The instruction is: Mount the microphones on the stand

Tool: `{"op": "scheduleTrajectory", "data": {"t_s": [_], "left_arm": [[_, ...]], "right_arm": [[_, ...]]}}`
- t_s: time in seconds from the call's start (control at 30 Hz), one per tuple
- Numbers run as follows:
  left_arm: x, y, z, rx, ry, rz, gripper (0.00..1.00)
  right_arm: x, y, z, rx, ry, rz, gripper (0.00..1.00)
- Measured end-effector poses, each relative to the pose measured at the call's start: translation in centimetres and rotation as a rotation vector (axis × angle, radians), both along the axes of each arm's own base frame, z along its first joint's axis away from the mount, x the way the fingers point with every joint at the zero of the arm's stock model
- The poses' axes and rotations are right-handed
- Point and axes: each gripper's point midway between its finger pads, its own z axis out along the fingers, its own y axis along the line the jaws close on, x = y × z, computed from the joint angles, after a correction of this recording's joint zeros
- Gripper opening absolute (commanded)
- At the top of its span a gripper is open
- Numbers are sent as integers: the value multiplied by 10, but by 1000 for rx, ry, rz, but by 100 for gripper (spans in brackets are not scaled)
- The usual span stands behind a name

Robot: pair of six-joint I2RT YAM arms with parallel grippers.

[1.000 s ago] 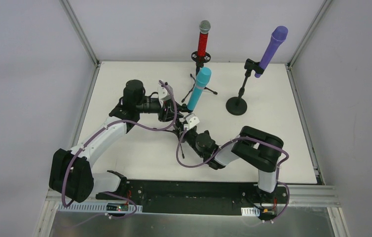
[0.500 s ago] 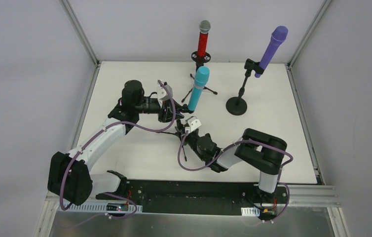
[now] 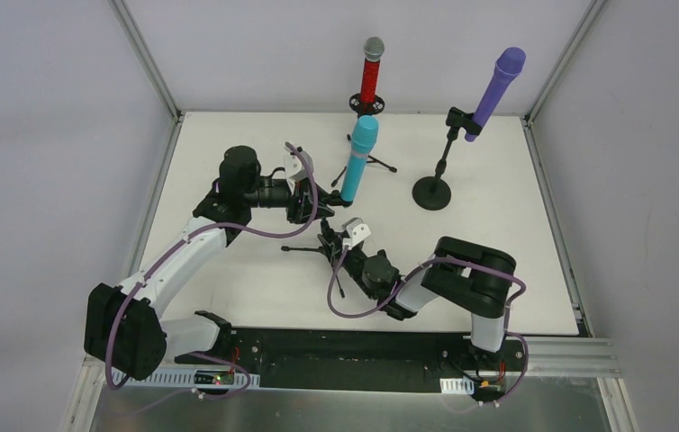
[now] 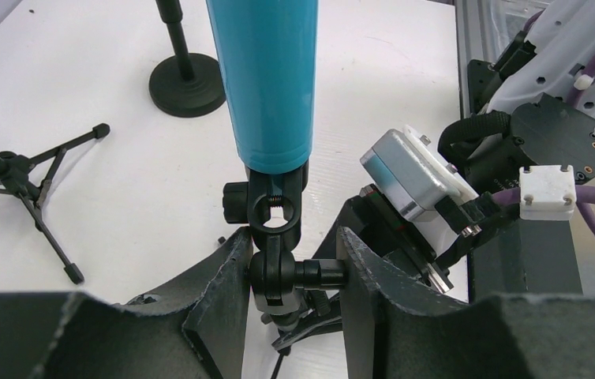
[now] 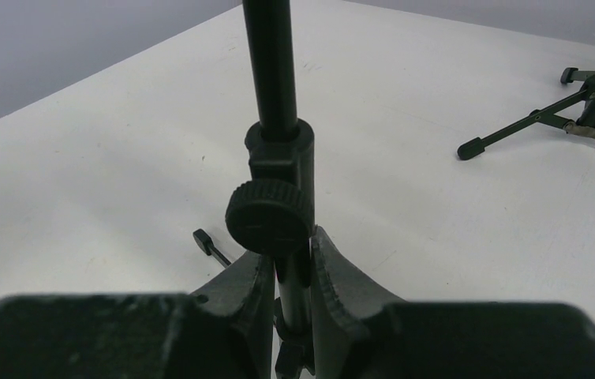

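Cyan microphone (image 3: 358, 162) now straighter (seated in clip (image 4: 277, 209)); your left gripper (image 4: 293, 260) pinches clip, right gripper (image 5: 293, 264) clamps stand (image 5: 271, 71).

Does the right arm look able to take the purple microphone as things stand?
Probably not yet: the right gripper is shut on the tripod pole under the cyan microphone, so it must let go first.

Red microphone (image 3: 371, 79), silver mesh head, upright on far tripod (image 3: 368, 164). Purple microphone (image 3: 495, 90) tilted in round-base stand (image 3: 432, 193). Cyan microphone (image 3: 357, 162) near upright, seated in black clip (image 4: 277, 207) atop near stand (image 5: 271, 63).
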Motion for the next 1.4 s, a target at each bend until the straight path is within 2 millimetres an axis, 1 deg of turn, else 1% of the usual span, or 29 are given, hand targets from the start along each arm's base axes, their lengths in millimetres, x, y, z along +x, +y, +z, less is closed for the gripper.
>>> {"op": "scheduleTrajectory", "data": {"t_s": [0.27,0.5,0.6,0.7,0.83,0.9,1.13,1.17,1.2,1.27,1.3,1.33,1.37,1.4], "left_arm": [[1,1,8,-15,35,31,0],[5,0,20,-43,55,57,0],[5,-1,24,-50,58,60,0],[6,-2,38,-72,46,57,0],[4,-4,73,-128,-13,46,0],[4,-4,76,-134,-13,47,0],[4,-4,73,-130,0,52,0],[5,-4,73,-129,0,53,0],[5,-4,73,-129,-1,53,0],[5,-4,73,-128,-5,52,0],[5,-4,73,-128,-8,52,0],[5,-4,73,-127,-11,51,0],[5,-4,75,-133,-25,49,0],[5,-4,81,-144,-51,47,0]], "right_arm": [[-3,4,6,49,-12,9,0],[-2,7,12,92,-30,9,0],[-2,8,10,91,-30,10,0],[-2,7,1,70,-24,6,0],[-1,5,-1,62,-27,-6,0],[0,5,3,69,-32,-12,0],[0,4,1,63,-29,-19,0],[0,4,1,63,-30,-21,2],[0,3,2,62,-31,-23,9],[0,1,2,60,-33,-26,27],[-1,0,3,58,-34,-28,39],[-1,-1,4,59,-34,-29,53],[-2,-3,1,45,-23,-34,64],[-3,-9,-13,0,-3,-39,76]]}}
